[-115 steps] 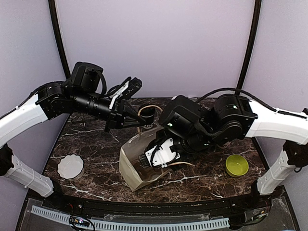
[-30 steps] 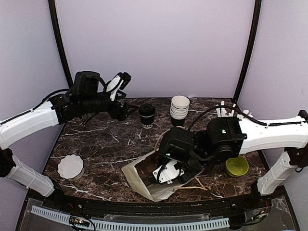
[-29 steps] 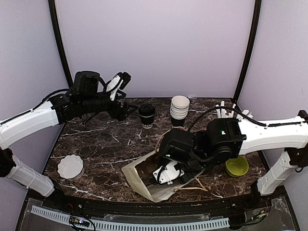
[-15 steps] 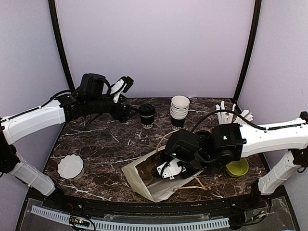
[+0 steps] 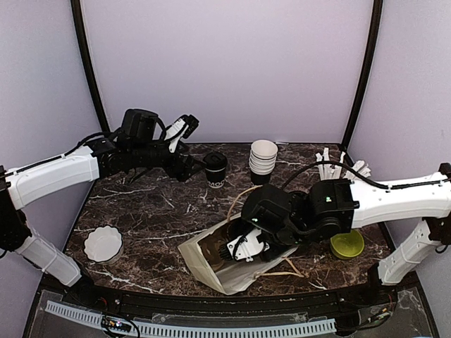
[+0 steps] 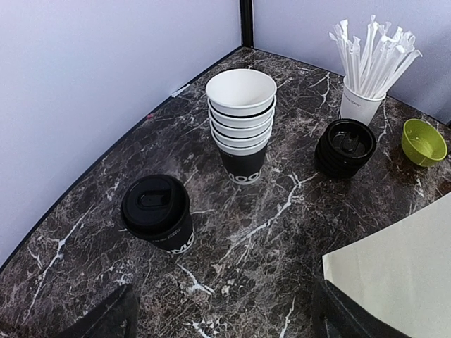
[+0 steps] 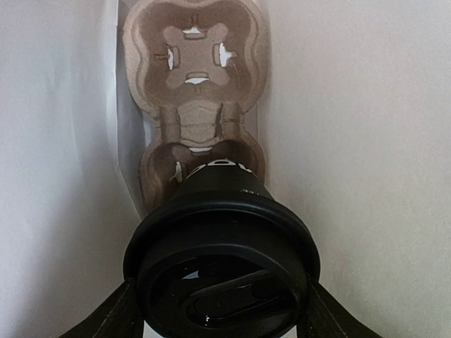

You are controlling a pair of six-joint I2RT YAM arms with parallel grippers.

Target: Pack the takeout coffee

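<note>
You have on record: tabletop [image 6: 296,204], dark marble-look stone, white-veined, polished to a soft sheen; paper bag [image 6: 402,274], cream paper, matt and smooth; cup carrier [image 7: 194,42], brown moulded pulp, rough and dull; coffee cup in the bag [image 7: 222,260], black plastic lid, glossy enough to catch the light; coffee cup on the table [image 6: 156,211], satin black plastic lid over a paper wall; stacked cups [image 6: 242,120], paper, matt white inside; stacked lids [image 6: 345,146], shiny black plastic; green bowl [image 6: 423,141], smooth, plastic by its look; straws [image 6: 373,60], in matt white paper wrappers.
</note>
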